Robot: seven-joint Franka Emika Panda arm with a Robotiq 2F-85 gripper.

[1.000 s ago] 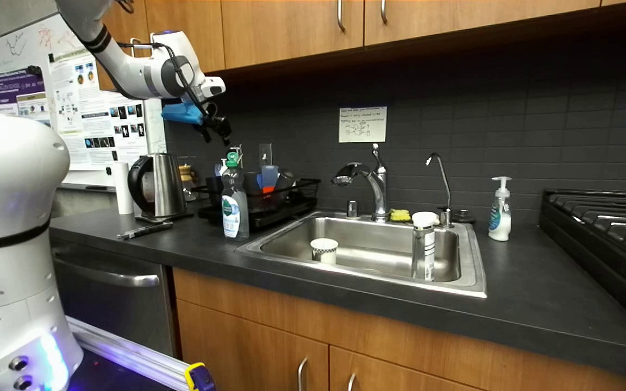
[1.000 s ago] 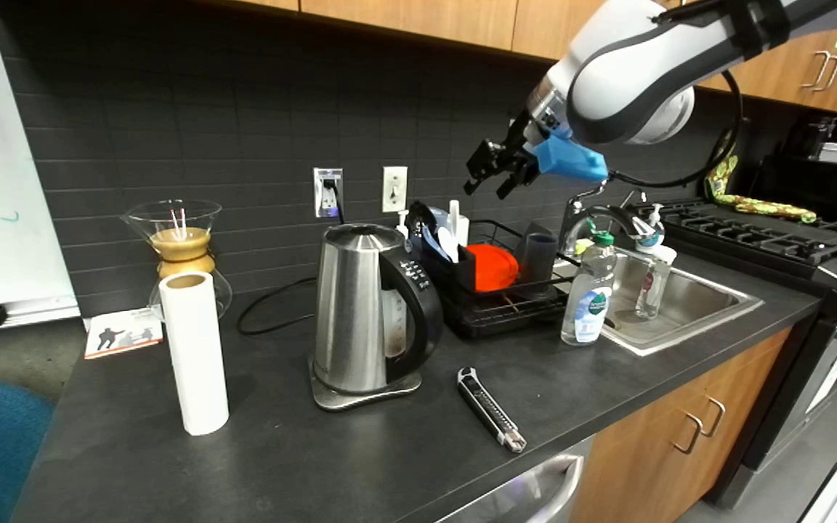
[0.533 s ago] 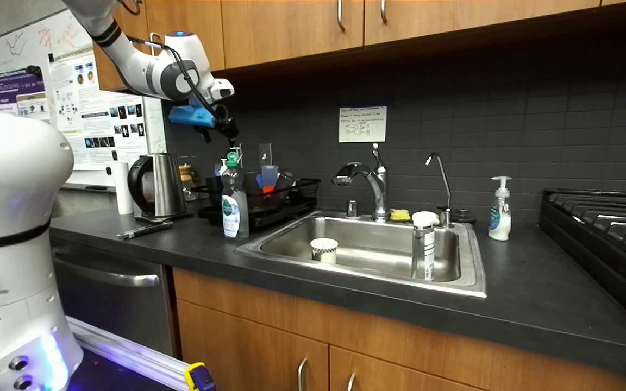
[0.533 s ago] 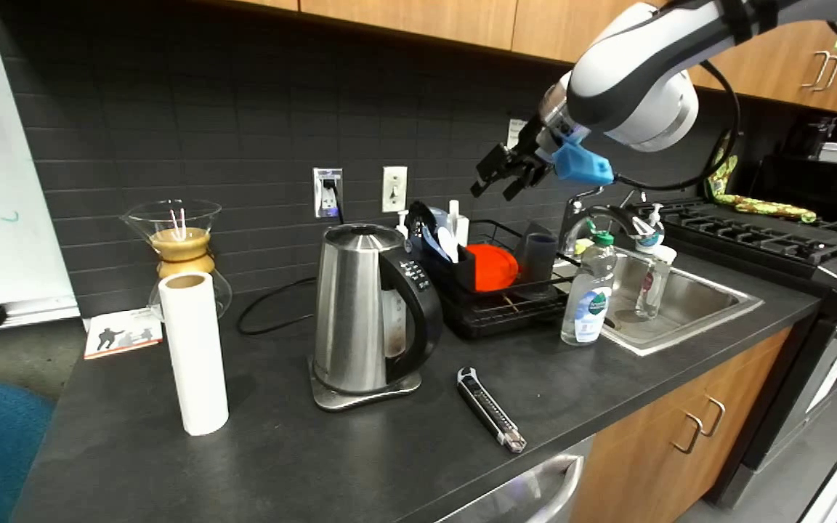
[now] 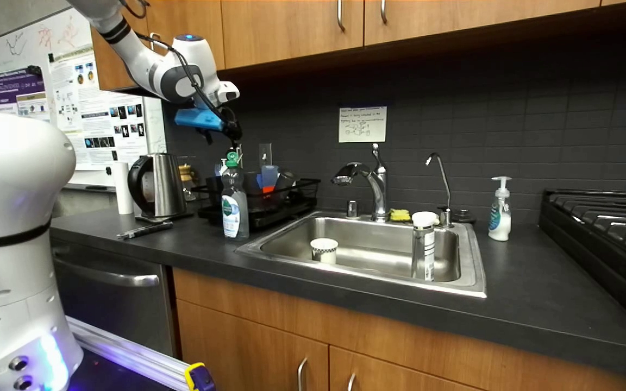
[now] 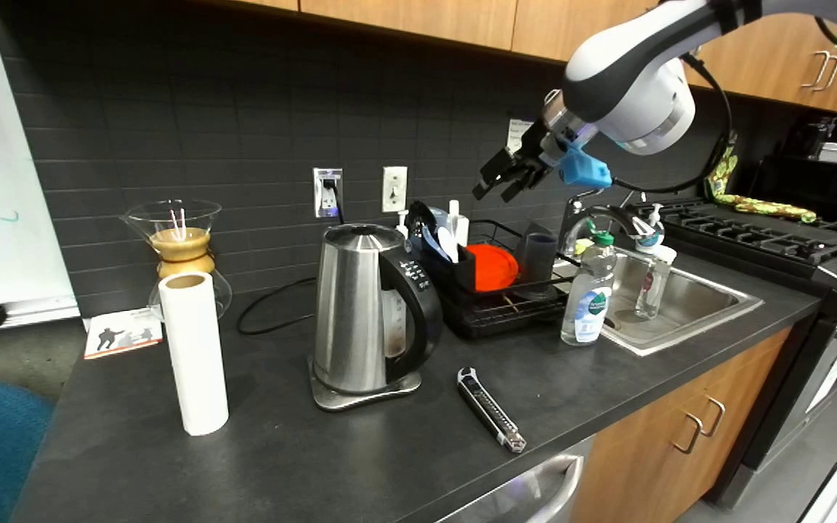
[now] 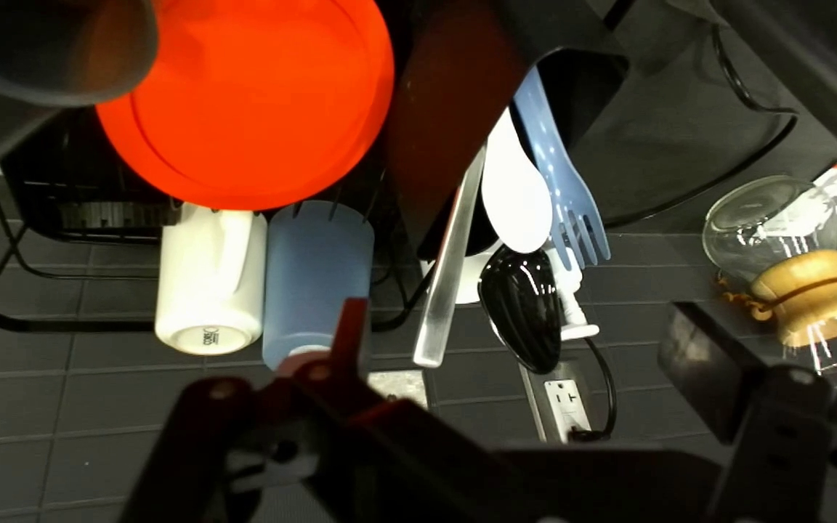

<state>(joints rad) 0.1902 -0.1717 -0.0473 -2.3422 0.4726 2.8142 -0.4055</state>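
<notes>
On the table [image 6: 302, 465], in an exterior view, the kettle [image 6: 349, 312] has the roll [image 6: 197, 356] at nine o'clock, the cutter [image 6: 490, 410] at four and the dish rack [image 6: 476, 323] — hand [image 6: 494, 195] above it — at three. In an exterior view, the sink [image 5: 373, 244] holds a cup [image 5: 324, 251] with a bottle [image 5: 423, 250] at its three o'clock.

In an exterior view, shadow dims the upper-right wall [image 5: 498, 98] and a blue-white lamp [image 5: 52, 358] glares lower left, while the wrist view's dark gripper [image 7: 524, 349] seems unfocused.

Near the steel kettle [image 6: 357, 312] lies a utility knife [image 6: 490, 410]; on the kettle's other side stands a white roll [image 6: 195, 356].
</notes>
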